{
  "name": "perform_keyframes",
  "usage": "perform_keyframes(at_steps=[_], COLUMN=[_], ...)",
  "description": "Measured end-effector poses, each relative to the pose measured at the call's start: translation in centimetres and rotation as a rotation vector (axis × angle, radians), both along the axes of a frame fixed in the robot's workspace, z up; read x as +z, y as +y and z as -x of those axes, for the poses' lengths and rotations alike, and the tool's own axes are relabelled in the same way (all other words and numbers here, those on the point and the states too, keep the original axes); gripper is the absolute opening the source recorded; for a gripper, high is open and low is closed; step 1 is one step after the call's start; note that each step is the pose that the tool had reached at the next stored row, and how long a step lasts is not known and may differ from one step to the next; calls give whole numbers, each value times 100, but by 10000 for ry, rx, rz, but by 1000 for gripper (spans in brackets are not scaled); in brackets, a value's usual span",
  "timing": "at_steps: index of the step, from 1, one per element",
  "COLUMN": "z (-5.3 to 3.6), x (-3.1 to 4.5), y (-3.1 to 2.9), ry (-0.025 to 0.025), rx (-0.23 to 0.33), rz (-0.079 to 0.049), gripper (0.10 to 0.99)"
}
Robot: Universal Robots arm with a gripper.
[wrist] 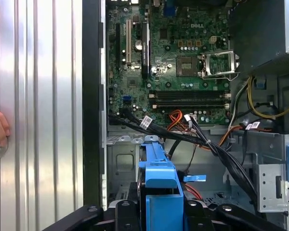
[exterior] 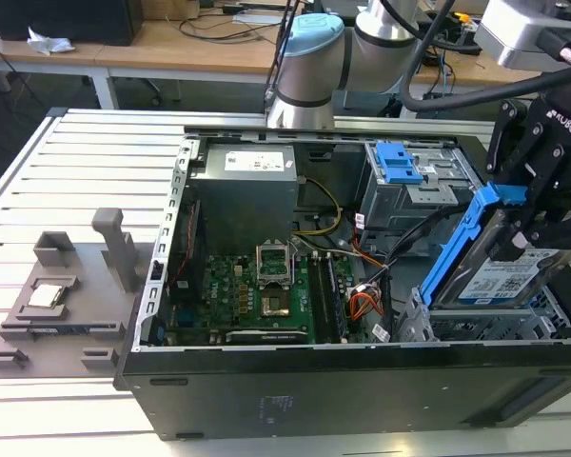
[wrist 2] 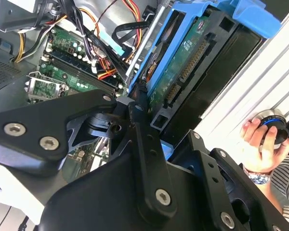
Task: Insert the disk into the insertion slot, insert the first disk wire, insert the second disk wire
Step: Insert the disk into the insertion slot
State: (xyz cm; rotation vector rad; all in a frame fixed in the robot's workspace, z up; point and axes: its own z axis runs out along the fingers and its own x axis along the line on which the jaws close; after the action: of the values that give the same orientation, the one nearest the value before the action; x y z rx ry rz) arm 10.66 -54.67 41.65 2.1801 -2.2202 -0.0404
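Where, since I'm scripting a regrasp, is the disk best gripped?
Probably by the raised end of its blue carrier, from above, where the gripper holds it: the disk tilts up over the insertion slot, so that end is free.

Robotics lab or test workshop. A robot arm [exterior: 309, 67] stands at the far edge of a slatted aluminium surface [exterior: 76, 152]. An open computer case [exterior: 314, 390] lies on it, motherboard [exterior: 266, 295] exposed. The gripper [exterior: 525, 233] is clamped on a disk [exterior: 500, 281] over the case. A grey fixture block [exterior: 67, 295] sits beside the case on the exterior view's left. Wooden desks [exterior: 171, 43] with loose cables [exterior: 219, 29] stand behind. In the second wrist view, a person's hand [wrist 2: 257, 144] grips a round knob [wrist 2: 274, 126] next to the slatted metal.
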Motion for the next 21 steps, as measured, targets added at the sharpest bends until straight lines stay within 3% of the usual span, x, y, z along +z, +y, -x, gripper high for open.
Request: perform_keyframes(at_steps=[10,18,21], z=[0,0,0], x=[-123,-267,-274], y=[0,0,0], ry=[0,0,0], rx=[0,1,1], rz=[0,0,1], gripper=[361,361,361])
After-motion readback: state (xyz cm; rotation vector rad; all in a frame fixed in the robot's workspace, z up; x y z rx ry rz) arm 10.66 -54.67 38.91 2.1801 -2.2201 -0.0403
